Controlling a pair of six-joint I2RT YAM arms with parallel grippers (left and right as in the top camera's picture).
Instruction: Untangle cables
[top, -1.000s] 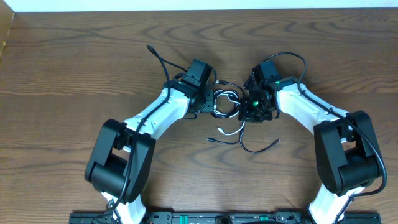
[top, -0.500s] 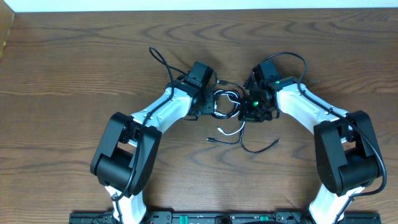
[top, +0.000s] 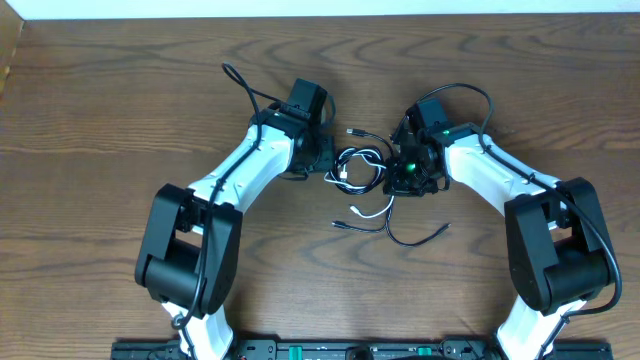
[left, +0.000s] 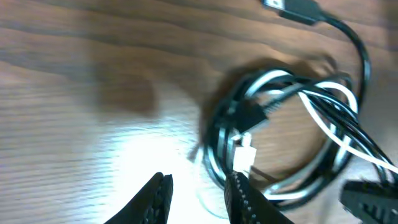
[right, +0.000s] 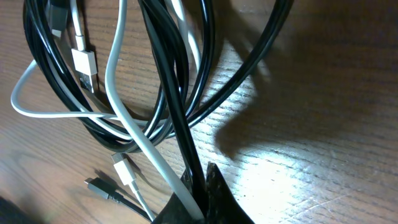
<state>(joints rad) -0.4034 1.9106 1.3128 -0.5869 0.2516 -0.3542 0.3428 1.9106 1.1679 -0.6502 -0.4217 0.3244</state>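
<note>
The black cable (right: 165, 68) and white cable (right: 83, 62) are lying wound together in a coil (left: 219, 140) on the table (top: 120, 100). The right gripper (right: 199, 186) is pressing in at the coil's right side. Its jaws are closed tight on a strand of the black cable, and a white strand is running alongside into the fingertips. The left gripper (left: 199, 196) is hovering at the coil's left side, jaws partly apart, holding nothing, with wood and a white strand showing between them. One finger (left: 245, 193) is sitting just beside a white plug (left: 244, 155) and may be touching the coil, though the blur is making that hard to say.

Bare wood is stretching from the coil well out to the table's far edge, and sideways past both arms. The left arm (top: 235, 175) and right arm (top: 490, 175) are flanking the coil and closing off its two sides. Loose tails of both cables are trailing on the coil's near side. A black plug (top: 352, 131) is pointing out just beyond its far side.
</note>
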